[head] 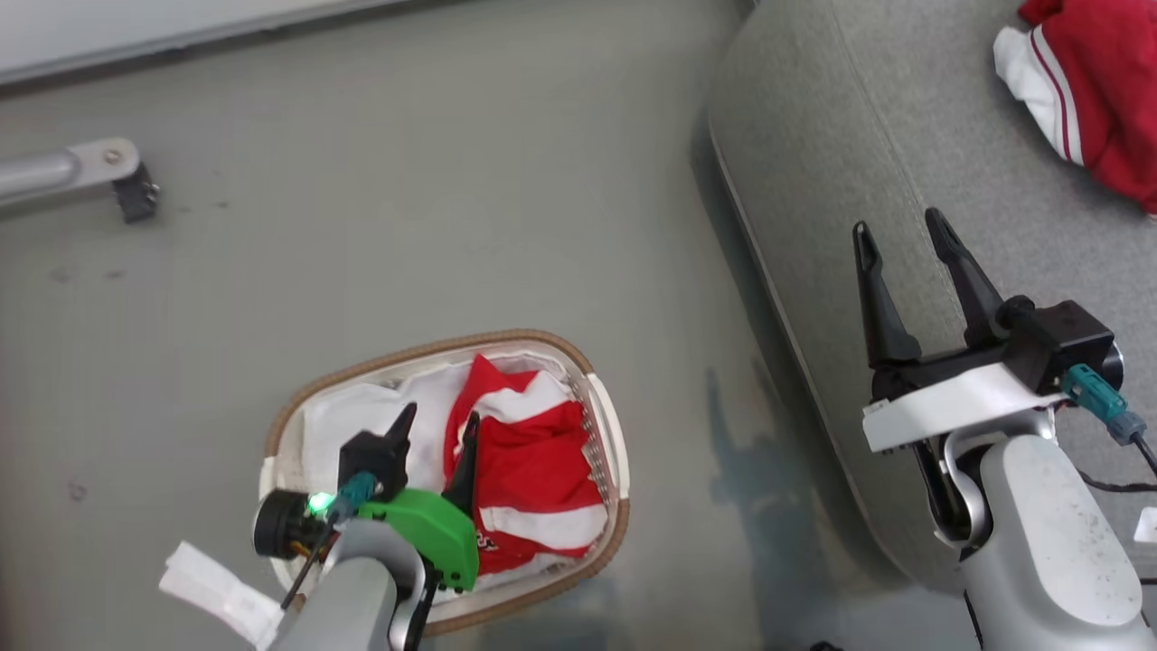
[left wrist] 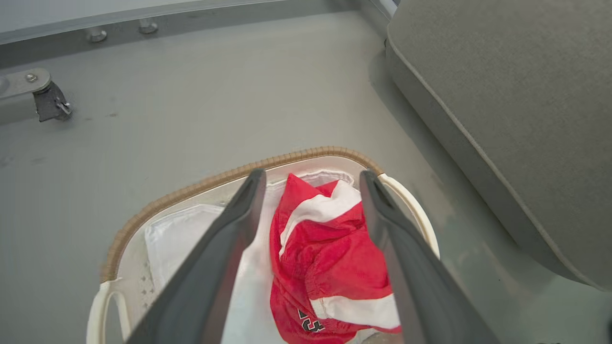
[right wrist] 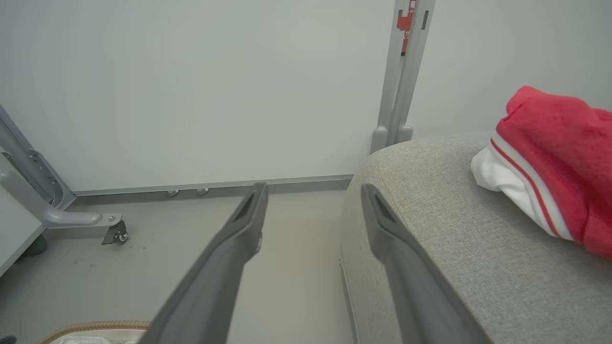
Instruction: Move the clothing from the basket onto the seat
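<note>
Crumpled red-and-white garment (head: pixel 533 466) in the brown-rimmed basket (head: pixel 425 351); another garment (head: pixel 1103 86), perhaps fleece, on the grey seat (head: pixel 859 136) nearby.

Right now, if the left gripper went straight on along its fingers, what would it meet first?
The left gripper would probably meet the red clothing in the basket first; depth is unclear.

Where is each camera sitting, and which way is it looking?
Head view: on the head, looking down at the basket and seat; left gripper and right gripper show.
Left wrist view: on the left wrist, looking down between its fingers into the basket at red clothing.
Right wrist view: on the right wrist, looking out past its fingers at the wall, seat and red garment.
Head and left wrist views share the basket.
</note>
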Tool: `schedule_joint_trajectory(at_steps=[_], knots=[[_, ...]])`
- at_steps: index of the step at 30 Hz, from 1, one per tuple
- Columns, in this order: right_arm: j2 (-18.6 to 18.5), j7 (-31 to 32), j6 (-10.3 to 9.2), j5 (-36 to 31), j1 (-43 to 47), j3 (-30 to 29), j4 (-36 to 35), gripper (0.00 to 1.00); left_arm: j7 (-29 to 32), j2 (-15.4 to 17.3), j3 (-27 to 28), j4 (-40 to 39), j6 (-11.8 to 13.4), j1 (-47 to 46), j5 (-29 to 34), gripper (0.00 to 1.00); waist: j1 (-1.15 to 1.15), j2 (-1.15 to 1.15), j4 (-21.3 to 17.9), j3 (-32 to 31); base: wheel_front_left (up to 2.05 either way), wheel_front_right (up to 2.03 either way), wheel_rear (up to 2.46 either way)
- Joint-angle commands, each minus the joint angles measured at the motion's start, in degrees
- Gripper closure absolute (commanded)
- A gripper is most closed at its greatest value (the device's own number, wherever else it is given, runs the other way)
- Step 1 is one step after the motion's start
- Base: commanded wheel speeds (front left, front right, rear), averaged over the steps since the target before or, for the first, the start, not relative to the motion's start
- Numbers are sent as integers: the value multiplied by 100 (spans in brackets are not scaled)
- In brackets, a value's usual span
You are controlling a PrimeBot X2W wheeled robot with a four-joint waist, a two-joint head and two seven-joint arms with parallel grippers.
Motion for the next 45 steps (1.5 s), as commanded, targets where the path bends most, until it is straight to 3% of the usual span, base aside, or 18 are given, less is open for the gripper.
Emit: schedule_joint_trajectory(at_steps=[1, 11, 19, 45], knots=[[33, -10, -8, 27, -121, 26, -40, 0, 4, 45, -51, 177, -49, -221, -3, 0, 0, 0, -451, 668, 0, 0, 0], [136, -10, -8, 77, -399, 155, -147, 0, 36, 47, -378, 1574, -213, -1143, -158, 0, 0, 0, -658, 1398, 0, 0, 0], [169, -10, -8, 104, -628, 241, -282, 0, 346, 47, -756, 2234, -353, -1556, -504, 0, 0, 0, -729, 1874, 0, 0, 0], [152, -10, -8, -55, -563, 138, -763, 0, 701, 46, -2247, 2669, -362, -2543, -1011, 0, 0, 0, -552, 2648, 0, 0, 0]])
